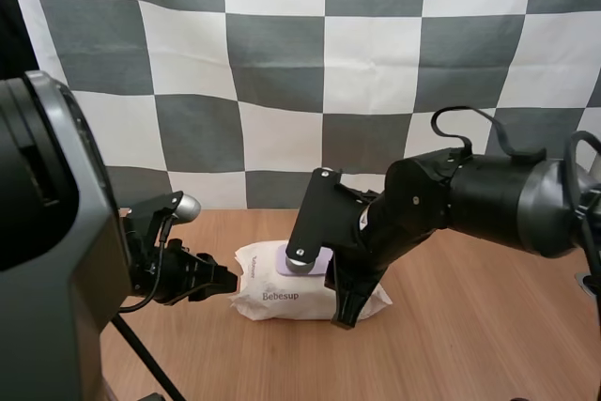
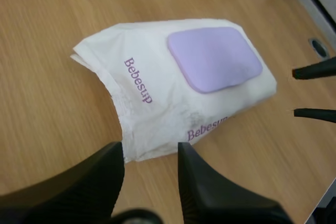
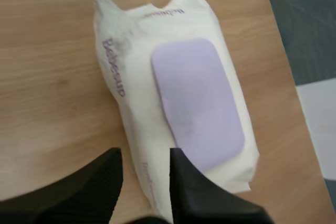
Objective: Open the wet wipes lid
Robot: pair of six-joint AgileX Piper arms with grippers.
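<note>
Desk point(image 1: 470, 326) holds the wet wipes pack point(image 1: 268, 288) flat with its purple lid point(image 2: 214, 57) shut on top, and the left gripper point(image 2: 149, 150) and right gripper point(image 3: 144, 153) sit toward opposite ends, fingers apart, so you pin with left and lift the lid's edge with right.

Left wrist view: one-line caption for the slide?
Open left gripper at one end of the wet wipes pack, lilac lid shut; right gripper toward the other end.

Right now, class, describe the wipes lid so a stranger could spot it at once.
On the wooden table lies a white wet wipes pack. On its top sits the lid, a shut rounded lilac panel, the only solid colour on it.
</note>
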